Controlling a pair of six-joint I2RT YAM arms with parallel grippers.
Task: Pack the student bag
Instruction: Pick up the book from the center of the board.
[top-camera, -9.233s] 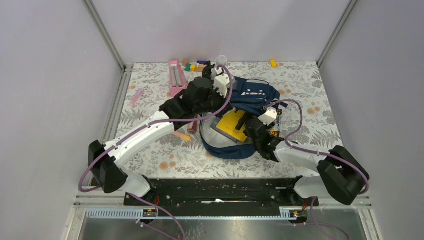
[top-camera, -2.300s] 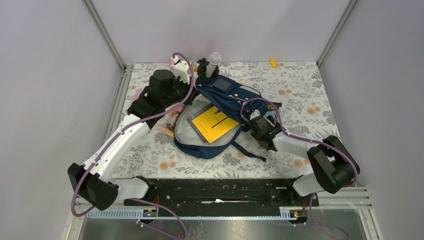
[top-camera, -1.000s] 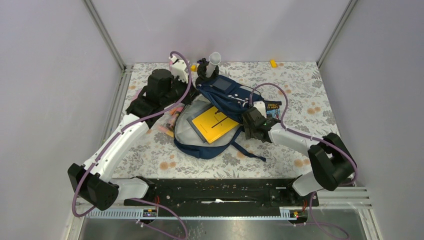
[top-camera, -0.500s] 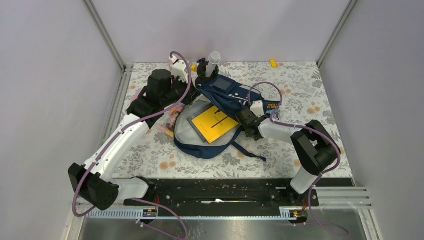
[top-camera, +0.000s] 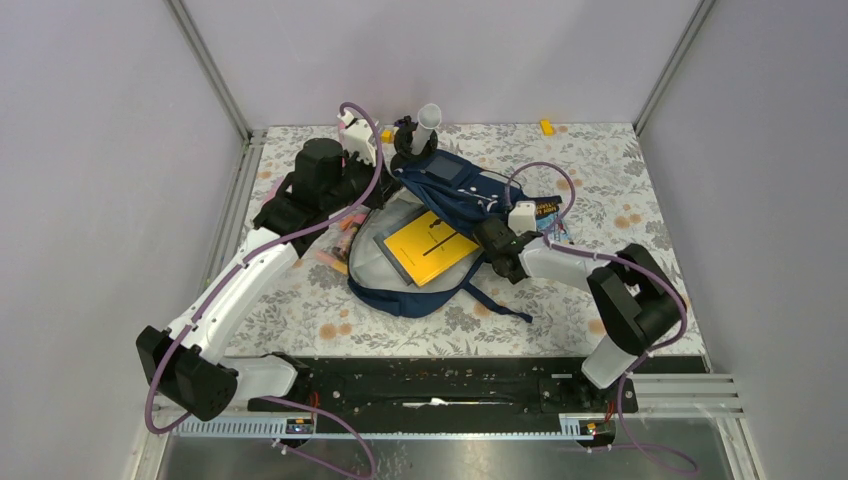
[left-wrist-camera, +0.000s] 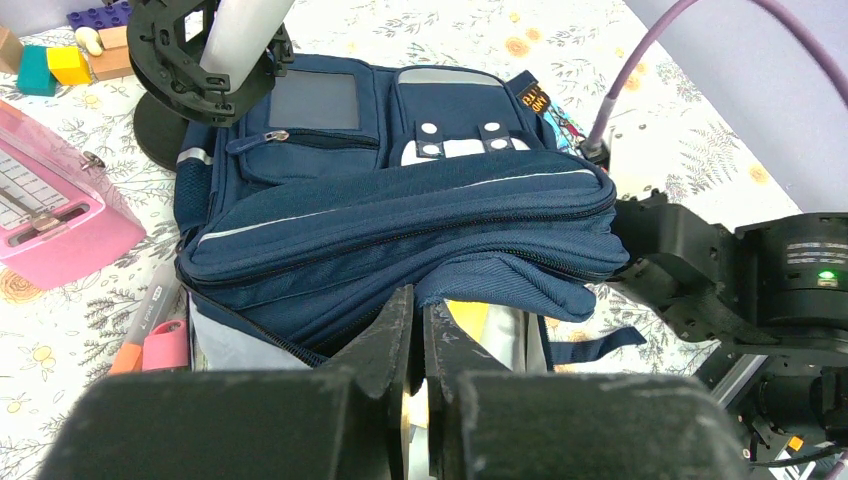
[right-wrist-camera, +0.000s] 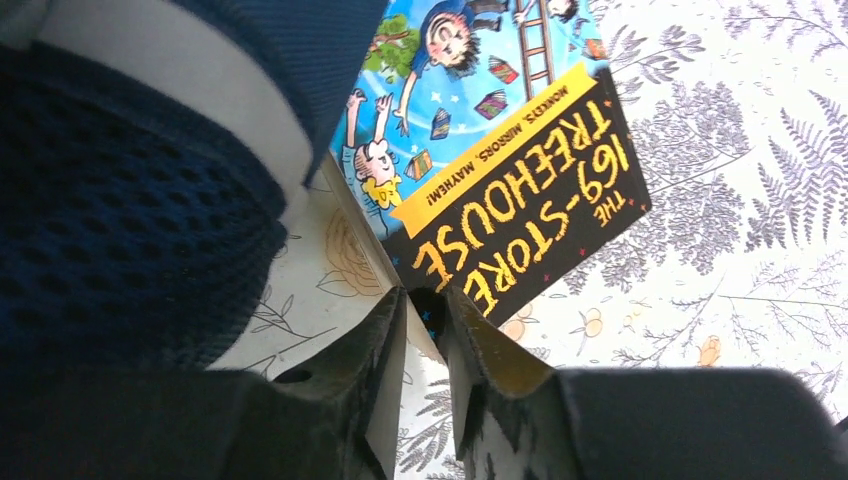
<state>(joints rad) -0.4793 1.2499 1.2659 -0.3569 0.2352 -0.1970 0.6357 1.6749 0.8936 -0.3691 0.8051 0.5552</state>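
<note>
The student bag (top-camera: 455, 190), navy blue with grey lining, lies open mid-table with a yellow book (top-camera: 430, 245) inside. My left gripper (left-wrist-camera: 418, 300) is shut on the edge of its upper flap (left-wrist-camera: 500, 275) and holds it raised. To the right of the bag lies a picture book (right-wrist-camera: 510, 200) with a black and yellow cover, partly under the bag's edge (right-wrist-camera: 120, 200). My right gripper (right-wrist-camera: 425, 295) is shut on that book's near corner, one finger on each side. From above, this book (top-camera: 548, 210) pokes out beside the right wrist.
A black stand with a white tube (top-camera: 425, 125) rises behind the bag. A pink case (left-wrist-camera: 45, 215), coloured blocks (left-wrist-camera: 60, 62) and markers (left-wrist-camera: 150, 320) lie left of the bag. A yellow block (top-camera: 546, 127) sits at the back. A bag strap (top-camera: 495, 300) trails forward.
The right gripper's jaws have closed from wide open onto the picture book's corner, after the wrist moved in beside the bag. The left arm and the raised flap have moved left.
</note>
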